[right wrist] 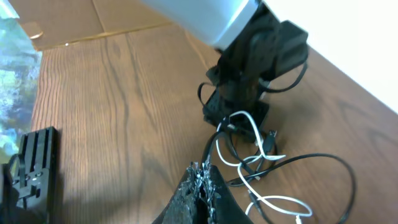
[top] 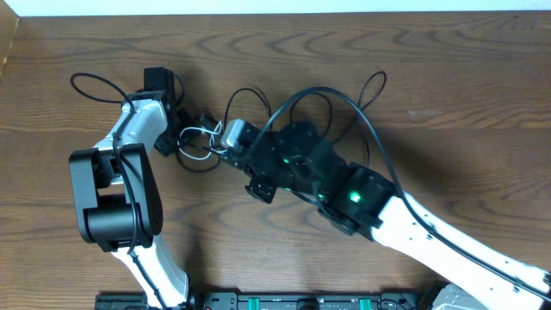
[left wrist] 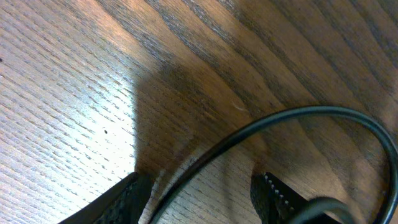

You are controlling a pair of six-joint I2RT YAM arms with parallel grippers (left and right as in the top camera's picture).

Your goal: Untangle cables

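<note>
Centre-left on the worktop (top: 448,77), btwn the two arms, the cables (top: 200,146) are bunched into one small clump, w/ loose black loops thrown out to left, top and right.

Left fingers (left wrist: 121,202) are held apart at a middling gap, low over the wood. A black cord (left wrist: 292,115) is seen arcing through that gap, close by one finger and clear of the other, so nothing is clamped there.

Right fingers (right wrist: 193,196) are pressed tight together high above the worktop. A strand is pinched at the tips.

From the right wrist view the white cord (right wrist: 277,200) is seen looped over and under a black cord (right wrist: 323,157), approx. at the foot of the left arm's fingers.

Handling, as judged: cords are thin, light and limp, so no shape will be held once lifted, and the smooth jackets could slip through a loose pinch. Plug ends are the only stiff bits and are likely to snag in loops. A hold is best taken just behind a plug or on a free outer loop, not in the knot itself. A hard pull would probably tighten things, so slow, short draws are advised.
</note>
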